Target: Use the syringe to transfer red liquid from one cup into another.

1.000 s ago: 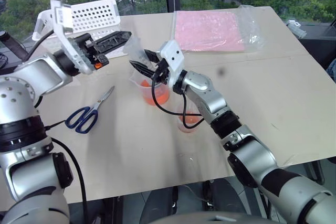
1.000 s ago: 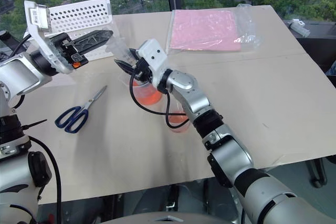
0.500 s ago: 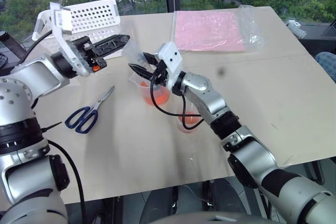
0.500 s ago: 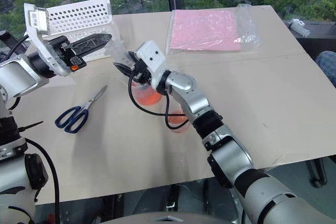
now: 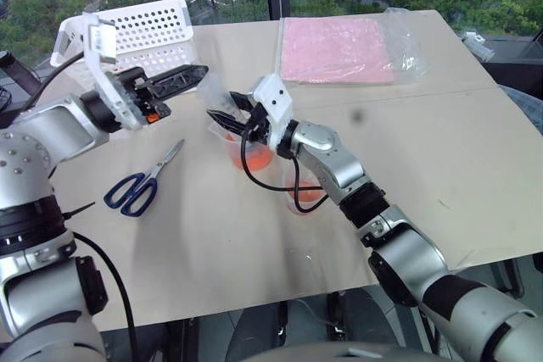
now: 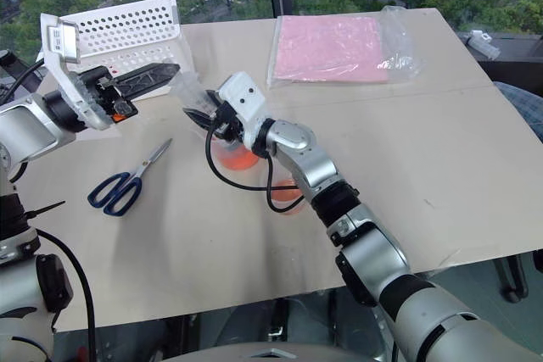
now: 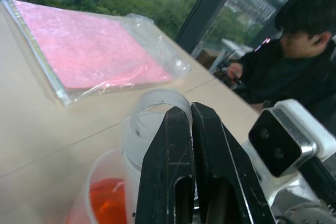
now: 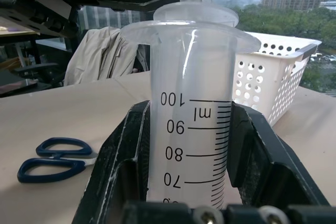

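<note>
The syringe, clear with black scale marks, stands tilted over the larger cup. My right gripper is shut on its barrel, and the barrel fills the gap between the right fingers. My left gripper reaches in level from the left. It is shut, and its tips pinch the clear ring at the plunger's end. Red liquid lies in the larger cup. The small cup stands just to its right behind the right forearm and also holds some red liquid. The syringe's tip is hidden.
Blue-handled scissors lie on the table to the left of the cups. A white perforated basket stands at the back left. A pink sheet in a clear bag lies at the back. A person sits beyond the table's right side.
</note>
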Controlling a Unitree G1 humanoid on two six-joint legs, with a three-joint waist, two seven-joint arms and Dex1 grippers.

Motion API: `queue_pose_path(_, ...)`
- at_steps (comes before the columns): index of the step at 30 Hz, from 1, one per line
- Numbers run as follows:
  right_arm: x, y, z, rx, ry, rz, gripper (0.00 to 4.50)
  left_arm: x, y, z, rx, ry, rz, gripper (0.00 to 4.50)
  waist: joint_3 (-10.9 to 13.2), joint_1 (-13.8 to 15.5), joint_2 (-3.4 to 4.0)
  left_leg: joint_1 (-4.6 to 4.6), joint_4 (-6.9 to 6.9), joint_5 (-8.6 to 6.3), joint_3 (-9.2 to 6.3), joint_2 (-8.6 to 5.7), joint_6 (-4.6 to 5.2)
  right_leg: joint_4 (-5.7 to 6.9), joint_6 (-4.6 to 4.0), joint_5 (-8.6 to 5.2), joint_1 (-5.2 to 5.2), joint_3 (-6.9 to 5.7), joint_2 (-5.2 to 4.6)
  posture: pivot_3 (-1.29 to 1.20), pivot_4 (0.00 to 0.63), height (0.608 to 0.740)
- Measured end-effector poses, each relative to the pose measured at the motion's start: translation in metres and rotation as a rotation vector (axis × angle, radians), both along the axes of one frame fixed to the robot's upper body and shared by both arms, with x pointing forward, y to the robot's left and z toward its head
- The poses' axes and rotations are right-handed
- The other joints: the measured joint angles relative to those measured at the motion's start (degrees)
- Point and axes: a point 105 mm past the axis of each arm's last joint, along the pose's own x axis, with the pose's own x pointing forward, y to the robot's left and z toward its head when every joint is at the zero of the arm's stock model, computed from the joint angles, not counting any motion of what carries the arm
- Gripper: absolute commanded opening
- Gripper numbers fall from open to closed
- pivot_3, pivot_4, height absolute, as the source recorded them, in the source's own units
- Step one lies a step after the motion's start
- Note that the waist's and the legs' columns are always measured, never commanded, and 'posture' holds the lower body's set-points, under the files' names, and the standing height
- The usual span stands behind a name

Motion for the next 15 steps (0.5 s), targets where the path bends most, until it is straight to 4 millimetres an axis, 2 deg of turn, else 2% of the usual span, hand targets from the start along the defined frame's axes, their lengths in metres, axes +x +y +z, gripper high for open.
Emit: queue_pose_path(15,-0.0027,0.002,-0.002,-0.019,-0.02,0.014,1.52,-0.0072,0.0009,-0.0042,0.112,-0.103,0.008,0.0,-0.01,-0.01,-0.02,0.07,0.0,0.0,0.0,0.01,-0.01,0.01,0.0,0.0,0.01,0.01,0.01,0.0,0.15,0.74)
